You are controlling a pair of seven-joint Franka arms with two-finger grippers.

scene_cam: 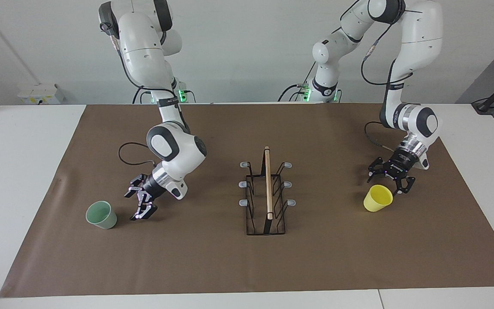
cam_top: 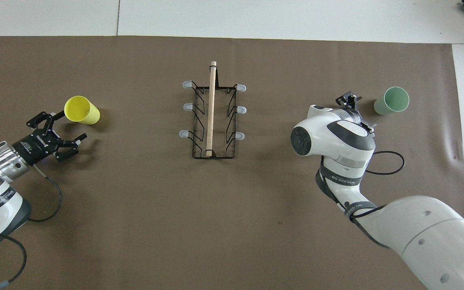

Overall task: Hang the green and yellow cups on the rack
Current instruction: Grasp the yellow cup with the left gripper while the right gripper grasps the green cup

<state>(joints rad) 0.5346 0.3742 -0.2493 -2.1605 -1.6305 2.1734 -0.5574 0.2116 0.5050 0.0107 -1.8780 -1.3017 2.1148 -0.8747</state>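
Observation:
The pale green cup (scene_cam: 101,214) stands upright on the brown mat toward the right arm's end, also in the overhead view (cam_top: 392,100). My right gripper (scene_cam: 138,204) is open, low over the mat beside the cup on its rack side, a short gap apart; in the overhead view (cam_top: 359,111) the wrist partly hides it. The yellow cup (scene_cam: 378,198) stands upright toward the left arm's end (cam_top: 81,109). My left gripper (scene_cam: 388,181) is open right at the cup's robot-side rim (cam_top: 67,127). The black wire rack (scene_cam: 267,193) with its wooden rod stands mid-table (cam_top: 212,117), prongs bare.
The brown mat (scene_cam: 212,257) covers most of the white table. Cables trail from both wrists onto the mat (cam_top: 46,201). A white box (scene_cam: 41,93) sits at the table's robot-side edge toward the right arm's end.

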